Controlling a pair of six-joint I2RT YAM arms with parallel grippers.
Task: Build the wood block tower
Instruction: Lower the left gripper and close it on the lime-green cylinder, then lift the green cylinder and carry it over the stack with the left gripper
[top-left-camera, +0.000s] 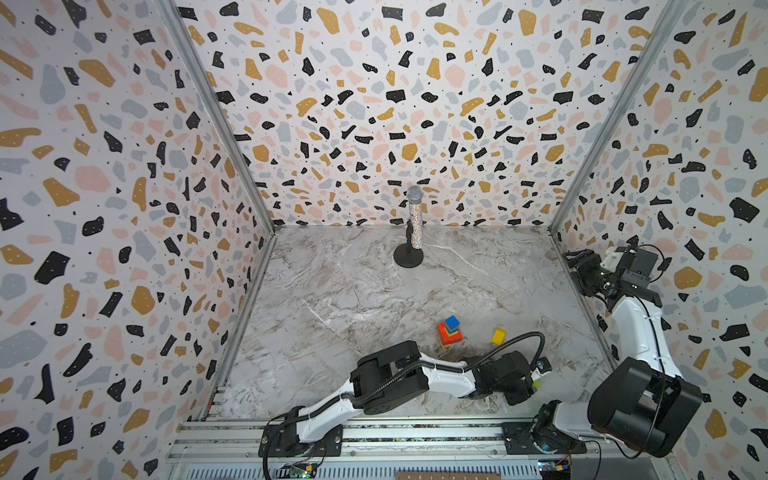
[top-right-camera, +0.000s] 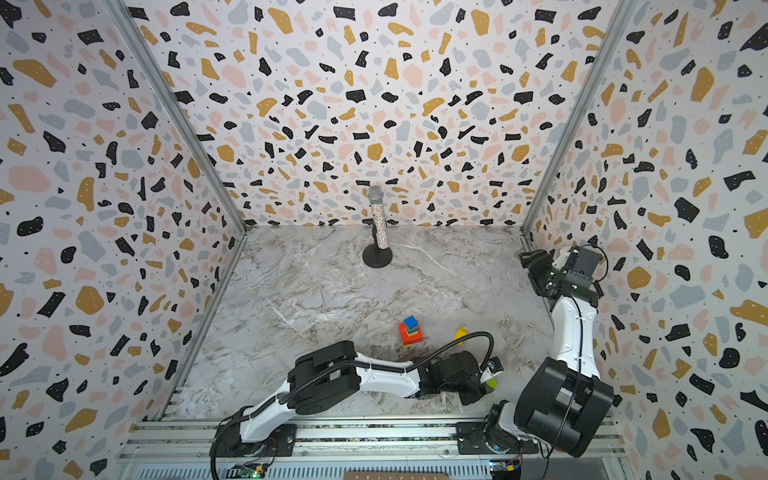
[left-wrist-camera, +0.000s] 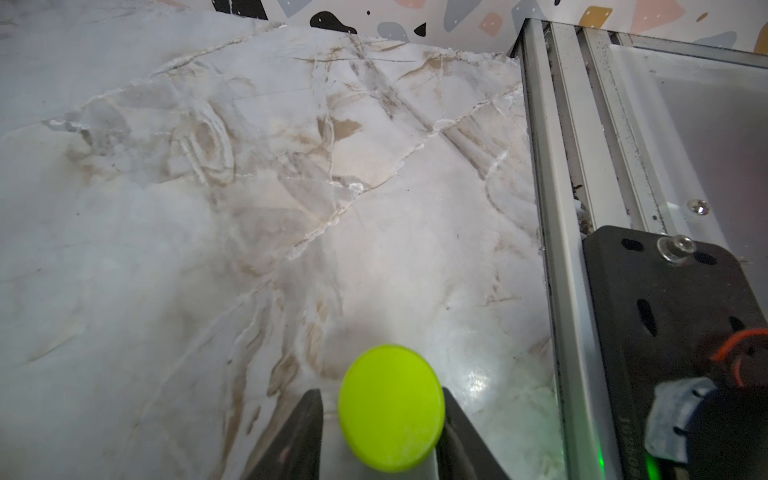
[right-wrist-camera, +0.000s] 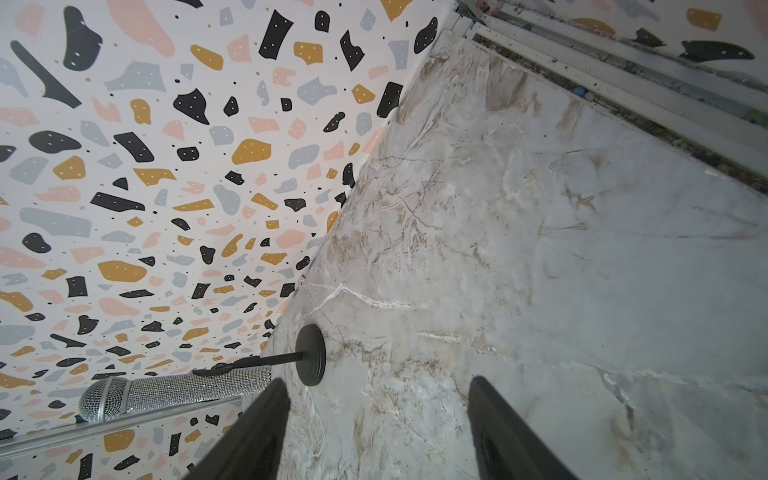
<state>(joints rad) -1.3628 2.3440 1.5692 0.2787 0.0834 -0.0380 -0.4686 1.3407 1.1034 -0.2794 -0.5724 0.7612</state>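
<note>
Left hand (left-wrist-camera: 380, 392) around lime cylinder (left-wrist-camera: 390, 409), cannot tell if clenched; right hand (right-wrist-camera: 378, 381) released; next I close left hand on lime cylinder

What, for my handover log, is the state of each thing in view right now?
Stacked tower of coloured wood blocks: standing, blue cube on top.
Loose yellow wood block: lying apart from the tower.
Small lime-green cylinder: flanked by the left gripper.
Left gripper: around the cylinder, grip unclear.
Right gripper: open, empty.
Glittery microphone on black stand: upright.
</note>
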